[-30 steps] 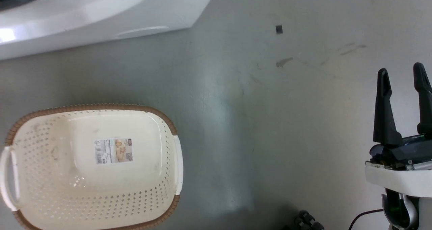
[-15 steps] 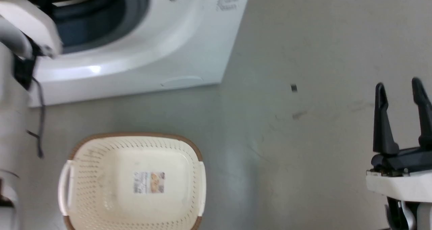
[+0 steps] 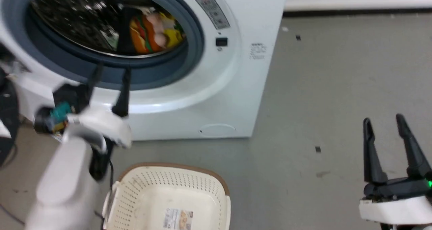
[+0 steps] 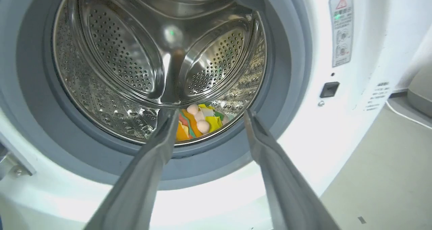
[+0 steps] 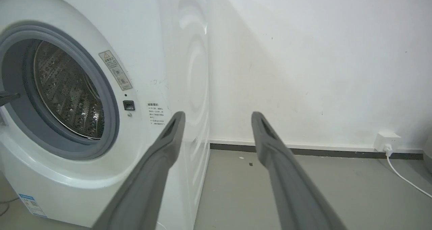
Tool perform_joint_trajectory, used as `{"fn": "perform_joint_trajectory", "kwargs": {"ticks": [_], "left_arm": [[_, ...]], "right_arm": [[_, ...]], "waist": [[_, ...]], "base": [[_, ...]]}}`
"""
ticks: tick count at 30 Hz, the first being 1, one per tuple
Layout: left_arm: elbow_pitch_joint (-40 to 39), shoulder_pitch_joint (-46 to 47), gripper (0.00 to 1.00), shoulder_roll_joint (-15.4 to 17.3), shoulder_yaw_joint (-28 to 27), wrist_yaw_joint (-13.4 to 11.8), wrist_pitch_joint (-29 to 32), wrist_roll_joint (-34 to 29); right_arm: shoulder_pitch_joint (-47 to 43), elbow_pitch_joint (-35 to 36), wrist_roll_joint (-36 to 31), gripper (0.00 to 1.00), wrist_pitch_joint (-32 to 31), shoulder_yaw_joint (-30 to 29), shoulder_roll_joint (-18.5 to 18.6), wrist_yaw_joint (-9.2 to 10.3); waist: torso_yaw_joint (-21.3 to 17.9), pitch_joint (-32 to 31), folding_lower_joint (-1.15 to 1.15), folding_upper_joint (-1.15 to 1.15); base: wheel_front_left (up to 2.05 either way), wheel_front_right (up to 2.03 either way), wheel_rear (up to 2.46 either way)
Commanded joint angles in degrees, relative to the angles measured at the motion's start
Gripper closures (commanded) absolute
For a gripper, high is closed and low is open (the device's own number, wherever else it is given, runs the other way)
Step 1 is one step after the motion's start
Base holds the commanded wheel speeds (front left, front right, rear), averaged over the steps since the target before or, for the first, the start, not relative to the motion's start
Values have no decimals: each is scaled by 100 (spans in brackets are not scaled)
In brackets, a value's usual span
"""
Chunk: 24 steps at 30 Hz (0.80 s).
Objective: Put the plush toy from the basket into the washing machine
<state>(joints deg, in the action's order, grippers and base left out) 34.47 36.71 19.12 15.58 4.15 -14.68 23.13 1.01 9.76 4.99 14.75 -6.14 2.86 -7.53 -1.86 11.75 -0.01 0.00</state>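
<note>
The plush toy (image 3: 156,34) lies inside the washing machine (image 3: 236,71), low on the right of the steel drum. In the left wrist view the plush toy (image 4: 199,122) shows its peach, yellow, orange and green parts beyond the grey seal. My left gripper (image 3: 113,69) hangs open and empty just outside the porthole's lower rim, its fingers (image 4: 158,149) pointing into the drum. The basket (image 3: 175,166) stands on the floor below the washer, with just its label sticker inside. My right gripper (image 3: 383,120) is open and empty at the lower right, far from the washer.
Grey floor stretches right of the washing machine (image 5: 152,37), with small dark specks (image 3: 317,149) on it. In the right wrist view my right gripper (image 5: 217,115) faces a white wall with a socket (image 5: 386,139) and a white cable. A dark part (image 3: 6,105) sits at the left edge.
The head camera has tilted up from the floor and basket to the open porthole. The left gripper now shows open outside the seal, and the toy lies in the drum. The right gripper stays open.
</note>
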Motion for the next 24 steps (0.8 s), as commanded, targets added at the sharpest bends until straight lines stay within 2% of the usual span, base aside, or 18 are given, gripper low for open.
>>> {"fn": "perform_joint_trajectory", "kwargs": {"ticks": [1,8,11,14,24], "left_arm": [[-225,-315,0,-55,-51,-55,-26,45],[-1851,-2124,0,-514,-485,-576,-30,-18],[-2221,-2723,0,-697,-623,-678,-30,-163],[-2299,-3190,0,-870,-746,-699,-31,-265],[-2610,-3895,0,-1208,-1007,-490,-31,-800]], "right_arm": [[-105,-26,-38,0,25,22,1,4],[-356,-158,52,0,25,136,1,4],[-437,-211,100,0,25,169,1,4],[-523,-267,136,0,25,198,1,4],[-709,-376,218,0,25,220,1,4]], "waist": [[217,-299,1,0],[329,-659,1,0],[348,-744,1,0],[354,-813,1,0],[334,-959,1,0]], "base": [[0,0,0],[0,0,0],[0,0,0],[0,0,0],[0,0,0]]}}
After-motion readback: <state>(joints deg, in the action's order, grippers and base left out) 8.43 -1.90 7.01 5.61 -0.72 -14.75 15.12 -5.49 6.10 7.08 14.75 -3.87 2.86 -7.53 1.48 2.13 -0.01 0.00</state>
